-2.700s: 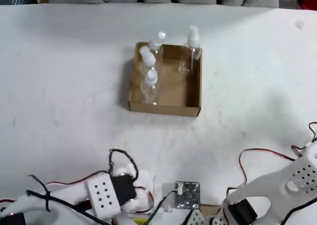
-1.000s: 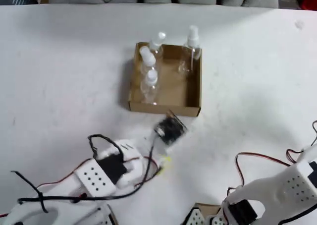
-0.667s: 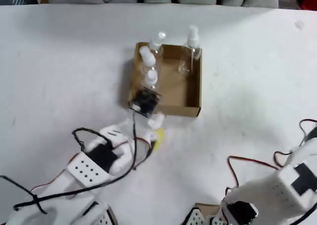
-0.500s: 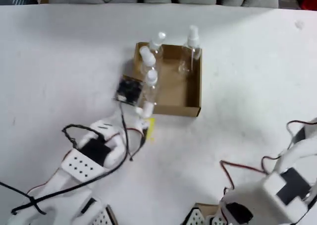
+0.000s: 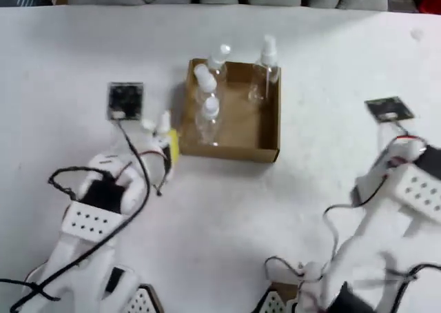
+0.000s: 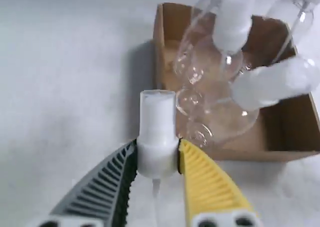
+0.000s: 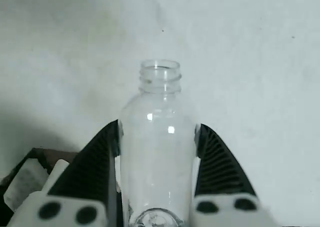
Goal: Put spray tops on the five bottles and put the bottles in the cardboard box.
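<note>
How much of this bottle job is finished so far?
Done: four capped bottles stand in the cardboard box. In hand: the left gripper is shut on a spray top beside the box, and the right gripper is shut on an open-necked fifth bottle, off to the box's other side. Left: join top and bottle, then box it.

The cardboard box (image 5: 231,152) is a shallow, open brown tray. Four clear bottles stand upright in it, each with a white spray top: three in a row along its left wall (image 5: 219,59) (image 5: 205,85) (image 5: 209,116), and one in its far right corner (image 5: 265,68). My left gripper (image 6: 155,146) clamps a loose white spray top (image 6: 156,132), nozzle up, just beside the box's left wall. My right gripper (image 7: 157,128) grips the fifth bottle (image 7: 159,137) around its body, clear, uncapped, threaded neck open, well to the right of the box.
</note>
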Tool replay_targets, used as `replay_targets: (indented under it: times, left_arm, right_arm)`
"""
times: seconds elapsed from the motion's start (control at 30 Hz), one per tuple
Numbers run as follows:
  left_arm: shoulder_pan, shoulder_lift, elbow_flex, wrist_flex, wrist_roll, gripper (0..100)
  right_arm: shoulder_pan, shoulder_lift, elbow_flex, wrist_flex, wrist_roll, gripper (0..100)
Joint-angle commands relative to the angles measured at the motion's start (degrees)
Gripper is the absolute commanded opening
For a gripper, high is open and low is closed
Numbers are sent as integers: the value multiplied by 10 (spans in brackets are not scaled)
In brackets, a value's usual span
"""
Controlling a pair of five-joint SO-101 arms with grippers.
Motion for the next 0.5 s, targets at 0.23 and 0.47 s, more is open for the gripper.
replay_targets:
  times: [0.23, 0.47]
  left_arm:
    - [-126, 0, -38, -95, 269, 24]
    - [-196, 0, -38, -149, 402, 24]
  right_arm:
    - [-327, -196, 61, -50, -218, 15]
    - [-541, -199, 130, -211, -308, 15]
